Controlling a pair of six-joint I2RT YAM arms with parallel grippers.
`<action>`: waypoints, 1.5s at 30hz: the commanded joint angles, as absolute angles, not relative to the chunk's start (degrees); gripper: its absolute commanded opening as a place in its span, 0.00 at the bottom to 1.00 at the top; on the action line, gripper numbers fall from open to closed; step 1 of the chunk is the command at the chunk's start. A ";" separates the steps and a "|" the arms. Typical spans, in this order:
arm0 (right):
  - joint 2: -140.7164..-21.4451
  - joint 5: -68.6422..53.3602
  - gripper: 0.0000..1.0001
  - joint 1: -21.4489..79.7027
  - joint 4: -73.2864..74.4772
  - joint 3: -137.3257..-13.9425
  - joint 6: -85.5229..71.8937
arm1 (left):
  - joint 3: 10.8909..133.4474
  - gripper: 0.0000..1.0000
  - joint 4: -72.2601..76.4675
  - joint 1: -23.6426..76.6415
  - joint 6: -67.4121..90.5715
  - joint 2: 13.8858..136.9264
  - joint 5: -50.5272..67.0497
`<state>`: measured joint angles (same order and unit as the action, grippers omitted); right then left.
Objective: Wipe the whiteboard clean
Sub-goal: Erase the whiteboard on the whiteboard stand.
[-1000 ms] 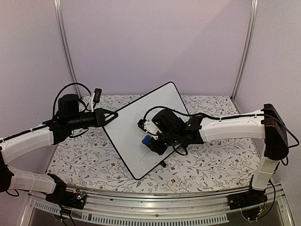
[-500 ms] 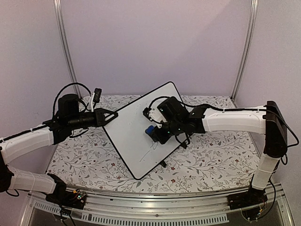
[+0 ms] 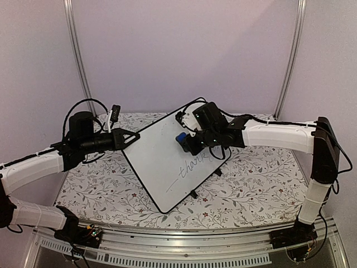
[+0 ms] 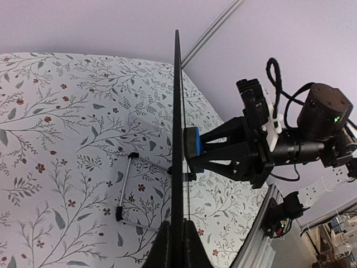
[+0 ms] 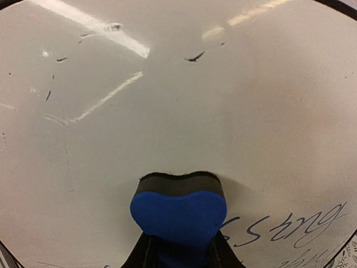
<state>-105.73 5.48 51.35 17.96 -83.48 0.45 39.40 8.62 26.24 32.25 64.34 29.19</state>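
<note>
The whiteboard (image 3: 159, 162) stands tilted on the floral table, and thin handwriting (image 3: 192, 164) runs across its lower right part. My left gripper (image 3: 131, 139) is shut on the board's left edge; in the left wrist view the board (image 4: 177, 111) is edge-on between the jaws of that gripper (image 4: 178, 245). My right gripper (image 3: 185, 140) is shut on a blue eraser (image 3: 181, 138), whose dark felt face is pressed flat against the board's upper area. In the right wrist view the eraser (image 5: 178, 209) sits above the gripper (image 5: 178, 248), with written strokes (image 5: 295, 226) to its lower right.
A floral tablecloth (image 3: 251, 184) covers the table. The board's wire stand (image 4: 125, 190) rests behind it. Metal posts (image 3: 78, 56) and purple walls close the back. An aluminium rail (image 3: 184, 254) runs along the near edge.
My right gripper has slid the eraser up the board toward its far corner, uncovering the handwriting lower down. The left gripper has held still.
</note>
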 commanded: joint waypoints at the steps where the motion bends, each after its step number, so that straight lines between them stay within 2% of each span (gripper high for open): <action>1: -106.02 6.24 0.00 51.02 18.23 -77.18 0.30 | 40.92 0.00 14.47 27.01 30.67 62.75 32.42; 12: -100.84 5.02 0.00 49.68 15.13 -67.40 -3.50 | 40.87 0.00 14.58 27.00 30.82 62.75 32.59; 29: -107.98 2.89 0.00 47.84 17.89 -83.38 -0.62 | 40.88 0.00 14.42 27.09 30.67 62.12 32.32; 45: -100.94 2.13 0.00 47.73 15.58 -67.81 -2.97 | 40.70 0.00 14.72 27.13 30.93 62.31 32.57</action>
<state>-101.25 2.44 48.25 13.43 -70.59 -1.89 39.40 8.32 26.22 33.04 64.34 28.97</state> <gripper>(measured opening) 0.245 0.042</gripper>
